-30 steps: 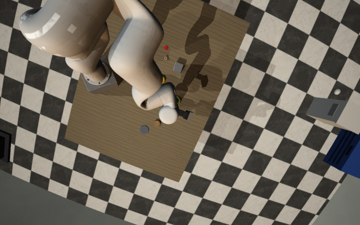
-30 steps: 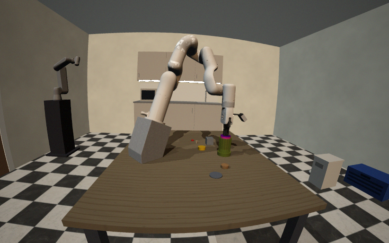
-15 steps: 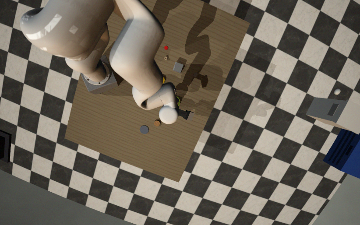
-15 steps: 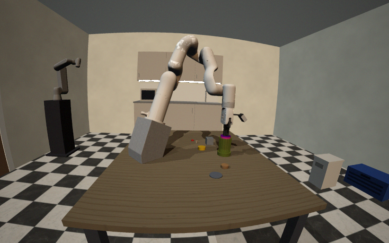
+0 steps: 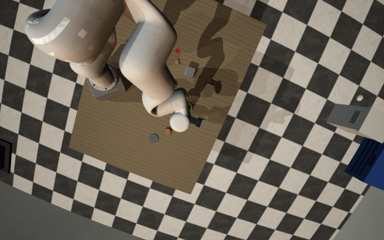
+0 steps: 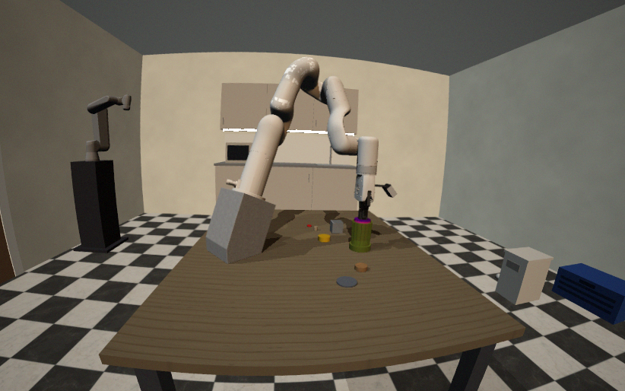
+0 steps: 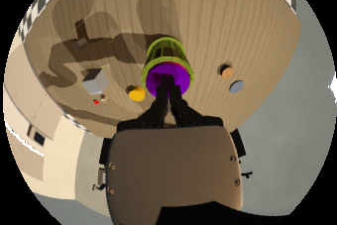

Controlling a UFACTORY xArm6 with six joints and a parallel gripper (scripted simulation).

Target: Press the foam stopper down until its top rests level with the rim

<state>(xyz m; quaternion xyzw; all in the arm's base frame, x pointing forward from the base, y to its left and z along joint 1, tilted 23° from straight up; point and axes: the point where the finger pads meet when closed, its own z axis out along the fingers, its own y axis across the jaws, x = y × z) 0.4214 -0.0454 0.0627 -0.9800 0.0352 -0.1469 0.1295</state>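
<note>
Top view: looks straight down from high above the worktop (image 5: pixel 122 149), far enough to take in most of its outline and checkered floor on every side; arm (image 5: pixel 145 62) close under the lens, hiding much of the worktop's far part.

Exterior view: stands off the worktop's (image 6: pixel 257 320) near edge at about standing height, facing across it toward the kitchen wall; moderately far, whole arm (image 6: pixel 266 145) in frame.

Wrist view: rides just behind the pincer (image 7: pixel 168 88), aimed down along it at the jar (image 7: pixel 169 57); very near, fisheye.

Shared by all three: grey disc (image 5: pixel 153 137) (image 6: pixel 347 281) (image 7: pixel 236 86), brown disc (image 5: pixel 167 130) (image 6: pixel 360 266) (image 7: pixel 227 70), grey cube (image 5: pixel 190 71) (image 6: pixel 336 226) (image 7: pixel 95 82).
</note>
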